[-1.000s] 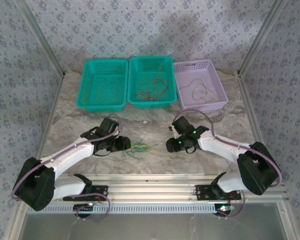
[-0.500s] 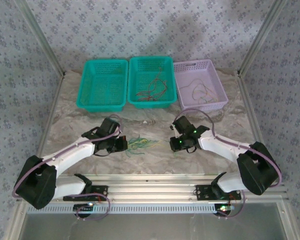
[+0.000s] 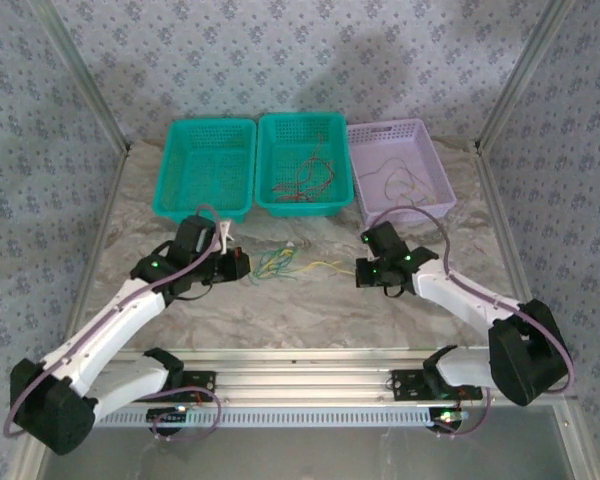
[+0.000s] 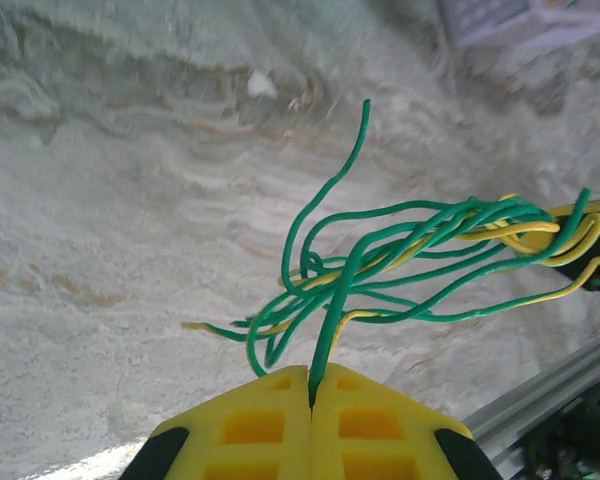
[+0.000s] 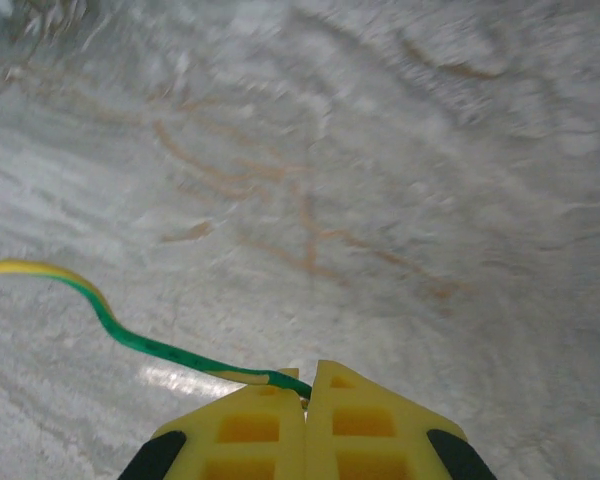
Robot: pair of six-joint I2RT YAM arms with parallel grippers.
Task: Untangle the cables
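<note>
The cables (image 3: pixel 278 263) are a small loose bunch of very thin wires, green and yellow, and they lie between the two grippers over the marble table (image 3: pixel 310 310), in front of the middle teal basket (image 3: pixel 300 117). In the left wrist view the cables (image 4: pixel 410 250) show as long curved loops crossing each other many times, with one green end standing up free and some yellow ends at the side. The left gripper (image 3: pixel 242 265) is clenched: its yellow fingers (image 4: pixel 255 425) press together on one green strand that goes up into the bunch. The right gripper (image 3: pixel 363 272) is clenched too, and its fingers (image 5: pixel 365 430) grasp the end of one strand (image 5: pixel 130 335), green turning to yellow, which runs away to the left. In the top view this thin strand reaches from the bunch to the right gripper. More wires, reddish (image 3: pixel 302 180) and yellow (image 3: pixel 400 183), rest in the middle basket and in the lilac basket (image 3: pixel 390 126).
</note>
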